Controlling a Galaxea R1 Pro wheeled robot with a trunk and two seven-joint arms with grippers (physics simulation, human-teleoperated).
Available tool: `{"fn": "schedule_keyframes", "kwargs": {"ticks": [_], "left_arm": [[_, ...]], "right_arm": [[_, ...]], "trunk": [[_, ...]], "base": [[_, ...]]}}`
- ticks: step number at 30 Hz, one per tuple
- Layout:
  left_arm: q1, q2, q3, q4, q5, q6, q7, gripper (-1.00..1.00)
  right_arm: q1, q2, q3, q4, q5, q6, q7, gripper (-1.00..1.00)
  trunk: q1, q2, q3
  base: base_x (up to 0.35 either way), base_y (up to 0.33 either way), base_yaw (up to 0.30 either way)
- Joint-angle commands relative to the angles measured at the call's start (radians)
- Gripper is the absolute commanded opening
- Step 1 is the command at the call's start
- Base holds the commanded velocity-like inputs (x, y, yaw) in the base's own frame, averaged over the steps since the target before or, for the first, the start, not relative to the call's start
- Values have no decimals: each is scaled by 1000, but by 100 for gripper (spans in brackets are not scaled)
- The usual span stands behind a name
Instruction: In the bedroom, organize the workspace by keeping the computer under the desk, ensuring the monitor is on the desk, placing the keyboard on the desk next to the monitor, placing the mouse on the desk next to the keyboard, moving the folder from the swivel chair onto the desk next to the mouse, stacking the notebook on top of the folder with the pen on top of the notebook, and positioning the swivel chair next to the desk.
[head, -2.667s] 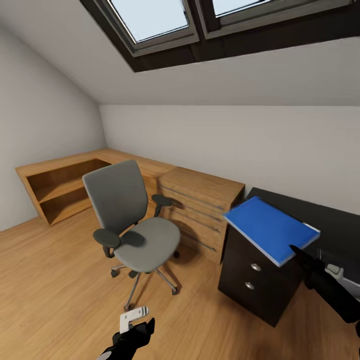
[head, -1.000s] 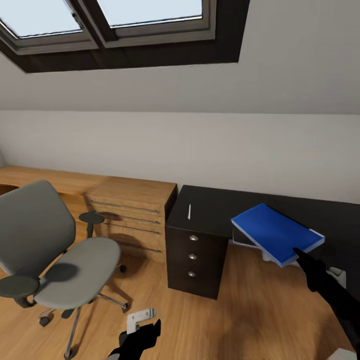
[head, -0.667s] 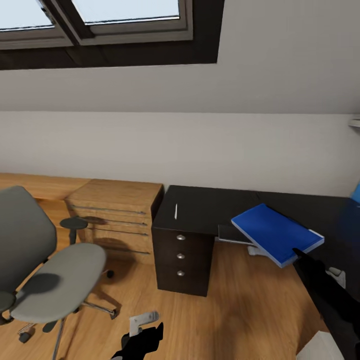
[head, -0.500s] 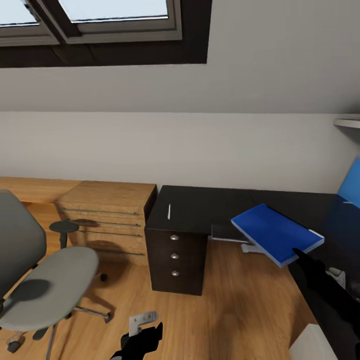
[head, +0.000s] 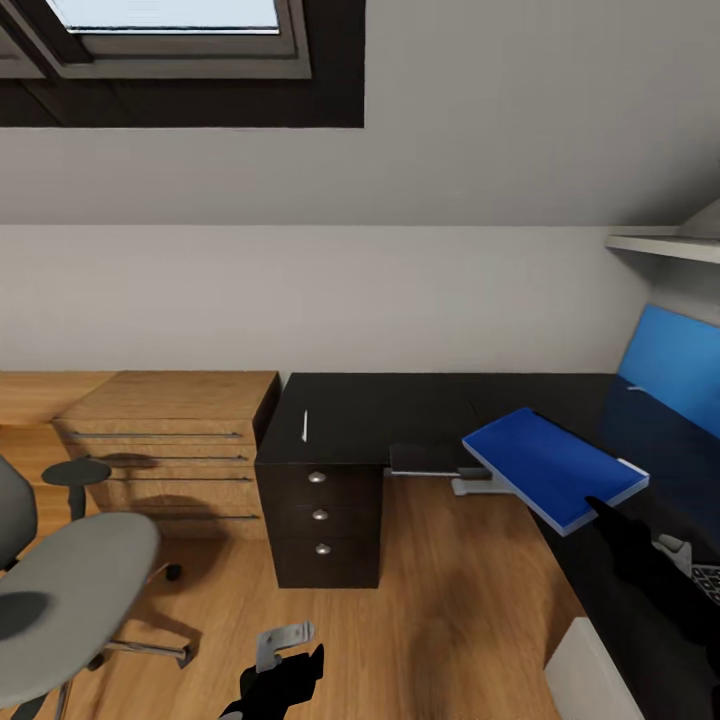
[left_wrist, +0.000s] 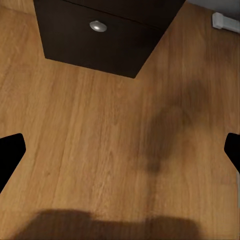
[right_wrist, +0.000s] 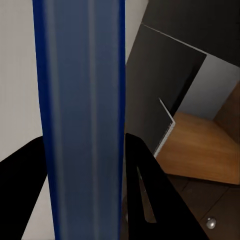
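Right gripper (head: 598, 508) clamped on the blue folder (head: 551, 467), raised over the desk (head: 420, 410); left gripper (head: 290, 650) low, fingers spread wide.

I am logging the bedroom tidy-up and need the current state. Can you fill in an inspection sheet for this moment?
Surface: glossy black L-shaped desk, top mostly bare.
Job's things: flat blue folder held up in the air over the desk's inner corner; thin white pen lying on the desk above the drawer unit; grey padded swivel chair standing apart from the desk.
Clutter: nothing seen.
Grippers: right gripper shut on the folder's edge; left gripper open, holding nothing, over the wooden floor.
Cables: nothing seen.
Surroundings: light wooden drawer chest beside the desk, skylight above, blue back panel.
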Motion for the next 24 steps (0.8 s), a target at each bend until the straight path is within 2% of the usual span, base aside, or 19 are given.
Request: {"fn": "schedule_keyframes", "kwargs": {"ticks": [1, 12, 17, 18, 20, 21, 23, 24], "left_arm": [[-1, 0, -1, -2, 8, 2, 8, 100], [-1, -1, -9, -4, 6, -13, 7, 100], [-1, -1, -11, -5, 6, -28, 6, 100], [-1, -2, -12, -6, 6, -29, 6, 100], [-1, -2, -28, -7, 6, -29, 6, 100], [-1, -2, -40, -7, 6, -29, 6, 100], [-1, -1, -51, -7, 5, -29, 7, 100], [-1, -1, -59, -6, 5, -30, 7, 100]], "right_arm": [[-1, -2, -2, 0, 5, 8, 7, -100], [0, -1, -3, 1, 3, 9, 12, -100], [-1, 6, -15, 13, 1, -30, 11, -100], [-1, 9, -14, 26, 1, -72, 10, -100], [-10, 16, -1, 72, -2, -261, 8, -100], [-28, 21, 21, 99, -2, -355, 6, -100], [-56, 24, 57, 130, -2, -450, 3, -100], [-86, 25, 98, 163, -3, -535, -2, -100]], "trunk": [[0, -1, -1], [0, -1, -1], [0, -1, -1], [0, -1, -1], [0, -1, -1], [0, -1, -1], [0, -1, -1], [0, -1, -1]], "base": [[0, 0, -43], [1, 0, -7], [220, -67, 0], [182, -43, 0], [77, -18, 0], [38, -9, 0], [28, -7, 0], [16, -4, 0]]}}
